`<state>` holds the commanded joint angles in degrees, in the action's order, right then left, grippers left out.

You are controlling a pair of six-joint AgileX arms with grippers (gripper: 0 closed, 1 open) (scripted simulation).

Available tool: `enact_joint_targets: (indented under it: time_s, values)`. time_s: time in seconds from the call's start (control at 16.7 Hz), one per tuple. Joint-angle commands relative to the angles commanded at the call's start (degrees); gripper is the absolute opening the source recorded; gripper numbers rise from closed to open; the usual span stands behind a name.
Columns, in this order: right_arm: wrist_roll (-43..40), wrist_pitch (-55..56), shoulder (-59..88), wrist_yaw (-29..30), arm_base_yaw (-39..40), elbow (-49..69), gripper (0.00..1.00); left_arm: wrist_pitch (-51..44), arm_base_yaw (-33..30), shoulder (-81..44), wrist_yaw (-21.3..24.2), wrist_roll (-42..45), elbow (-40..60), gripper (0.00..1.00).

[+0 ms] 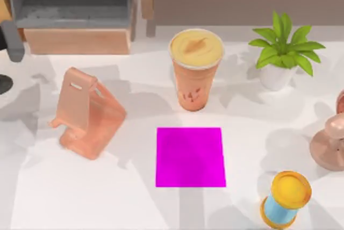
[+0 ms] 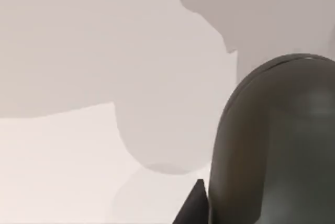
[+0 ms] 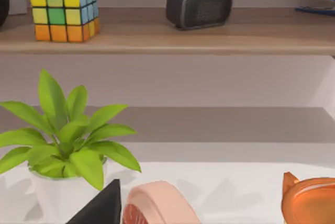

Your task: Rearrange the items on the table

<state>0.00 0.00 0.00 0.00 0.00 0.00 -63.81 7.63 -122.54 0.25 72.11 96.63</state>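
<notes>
Closest up is the mouse [image 2: 277,140], a dark grey rounded shell looming in the left wrist view, with a dark sliver of the left claw [image 2: 191,208] just beside its edge. White tabletop [image 2: 78,161] is all around it. I honestly can't tell whether that claw is spread, pressed together or already pinching the mouse, or whether the mouse is sitting flat or lifted a bit.

Handling-wise I'd guess the mouse is light and stiff, but that smooth curved top looks slippery. Grabbing it over the hump seems like a bad idea. I'd squeeze it across the two long sides, low down where the shell is closer to straight, and not too hard so it doesn't squirt out.

The other item, the cup [image 1: 196,69], stands upright mid-tabletop just behind the magenta mat [image 1: 190,157]. It's tall, so probably tippy. I'd take it around the middle of the body, not by the creamy top.

The right claw [image 3: 102,208] is over at the right side of the tabletop near the plant [image 3: 63,135] and a pink roll-shaped thing [image 3: 157,205]. Same story there: I can't tell how it's set, and it doesn't look like it's carrying anything.
</notes>
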Motion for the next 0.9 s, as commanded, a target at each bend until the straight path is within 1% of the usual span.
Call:
enact_joint_targets:
  time_s: [0.12, 0.24, 0.6, 0.72, 0.9]
  values:
    - [0.0, 0.0, 0.0, 0.0, 0.0, 0.0, 1.0, -5.1, -0.3, 1.3, -0.1, 0.2, 3.5, 0.0]
    - [0.0, 0.0, 0.0, 0.0, 0.0, 0.0, 1.0, -8.1, -0.4, 2.2, -0.1, 0.1, 5.6, 0.0]
    - [0.0, 0.0, 0.0, 0.0, 0.0, 0.0, 1.0, -8.6, -0.2, 2.3, -0.1, 0.2, 5.9, 0.0]
    - [0.0, 0.0, 0.0, 0.0, 0.0, 0.0, 1.0, -7.8, -1.9, 4.1, 0.9, 1.9, 6.3, 0.0]
    - [0.0, 0.0, 0.0, 0.0, 0.0, 0.0, 1.0, -5.5, -7.9, 9.4, 4.1, 8.0, 7.0, 0.0]
